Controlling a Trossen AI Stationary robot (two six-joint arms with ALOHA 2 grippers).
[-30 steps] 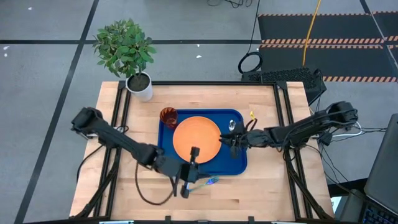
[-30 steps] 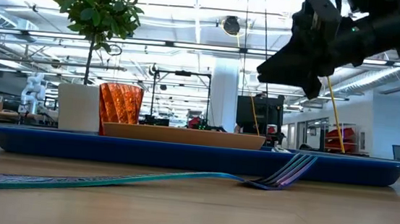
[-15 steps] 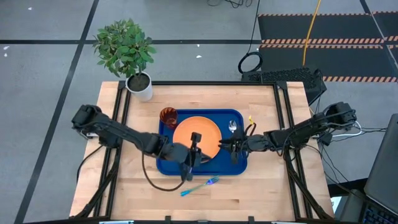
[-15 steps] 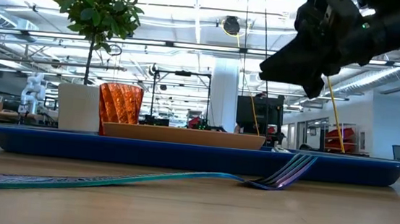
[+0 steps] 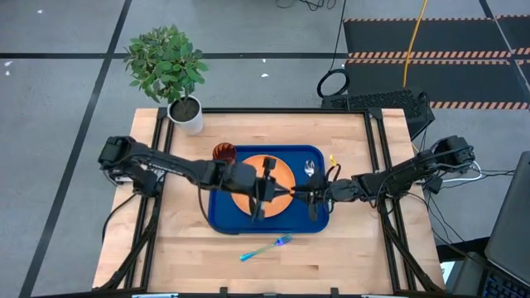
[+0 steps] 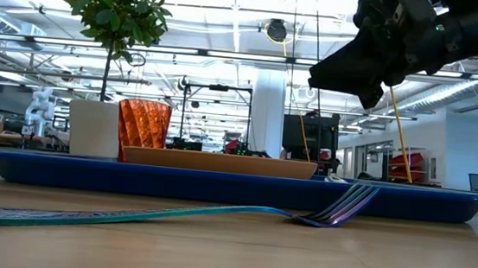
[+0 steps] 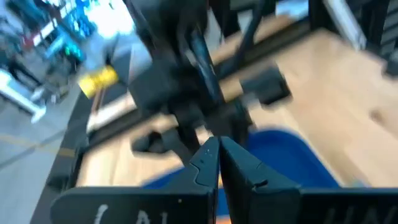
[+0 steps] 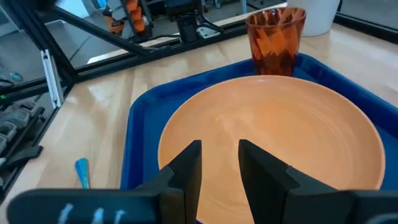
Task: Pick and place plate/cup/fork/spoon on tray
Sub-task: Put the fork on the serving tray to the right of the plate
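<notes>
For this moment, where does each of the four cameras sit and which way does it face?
High view: overhead, down at a slant; both arms over the tray, fork on the table.
Low view: table height, level toward the room; fork in front, dark arm parts above.
Left wrist view: on the left arm; its fingers shut, the other arm beyond.
Right wrist view: on the right arm; its fingers apart over the plate, cup behind.
Shared: plate and cup show in high, low and right wrist views.

The round flat orange plate (image 5: 267, 184) is partly covered by the left arm in the high view. The left wrist view is blurred. The slim light blue fork (image 8: 82, 172) is cut off by the right gripper's fingers (image 8: 186, 168).
</notes>
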